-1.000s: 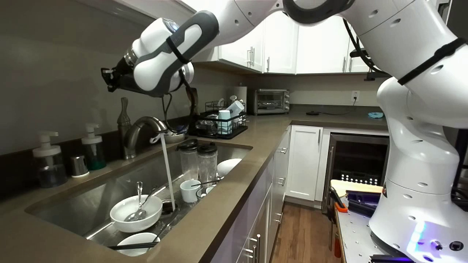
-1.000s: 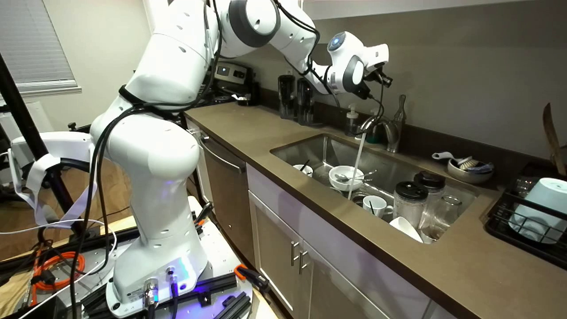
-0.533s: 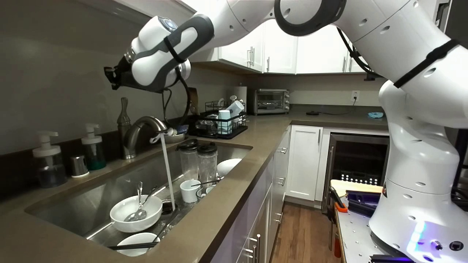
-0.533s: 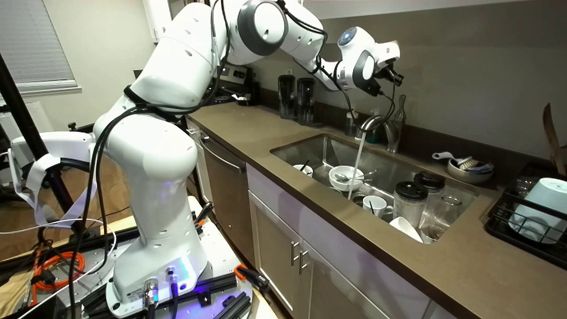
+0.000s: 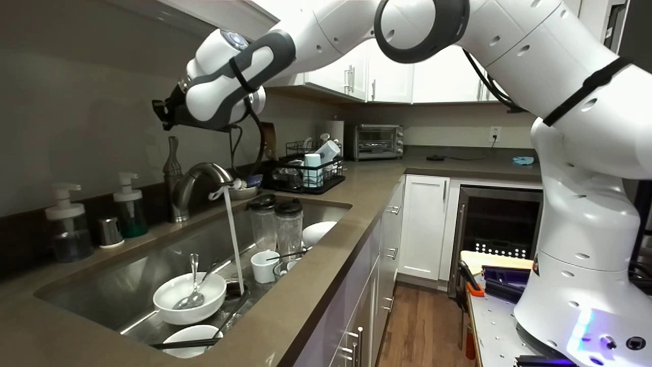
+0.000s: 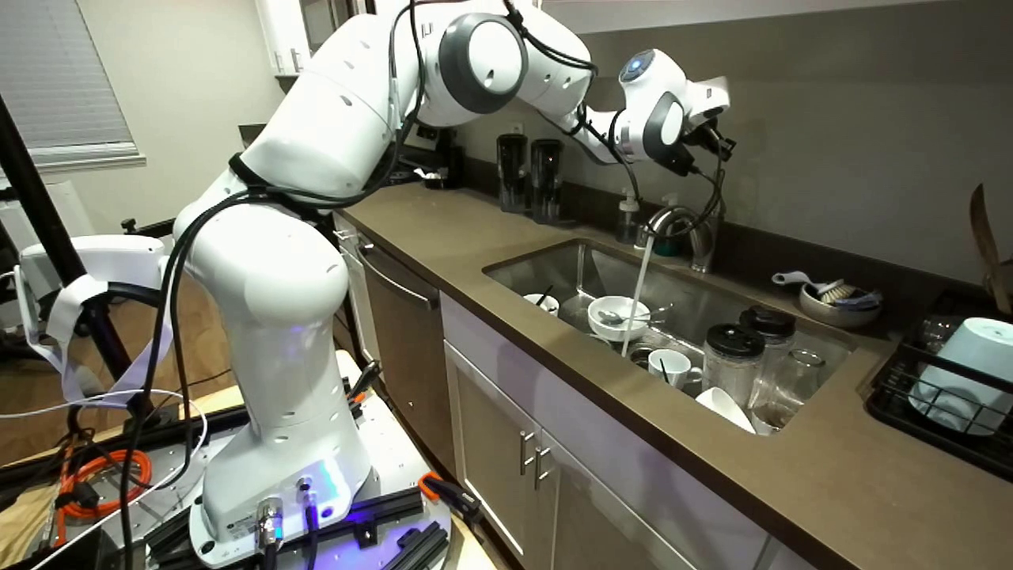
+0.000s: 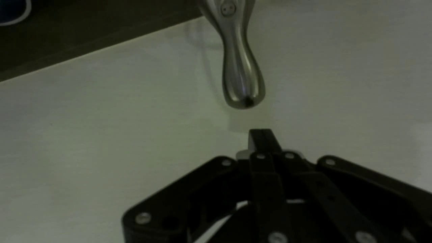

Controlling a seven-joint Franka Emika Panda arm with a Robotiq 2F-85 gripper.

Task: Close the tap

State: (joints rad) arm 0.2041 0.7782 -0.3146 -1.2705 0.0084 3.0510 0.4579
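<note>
Jaws: pressed together, holding nothing, above the wall side of the sink (image 5: 112, 290).
Lever (image 7: 243, 74): upright behind the sink, untouched; push off-centre and you may slip off its rounded end.
Tap (image 5: 187, 182): behind the sink, running; shove the wrong way and flow likely persists.
Cable (image 6: 718, 180): above the sink; descending, you may snag it.

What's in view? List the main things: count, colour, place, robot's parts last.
sink: 1, grey, in counter
tap: 1, silvery, behind sink
water stream: 1, whitish, into sink
dishes: at least 4, white, in sink
lidded jars: 2, clear and black, in sink
soap bottles: 2, white-topped, behind sink
brush bowl: 1, pale, behind sink
dish rack: 1, black, on counter
toaster oven: 1, silvery, counter corner
cabinets: several, white, above and below counter
arm: 1, white, over sink
gripper: 1, black, above tap, closed
</note>
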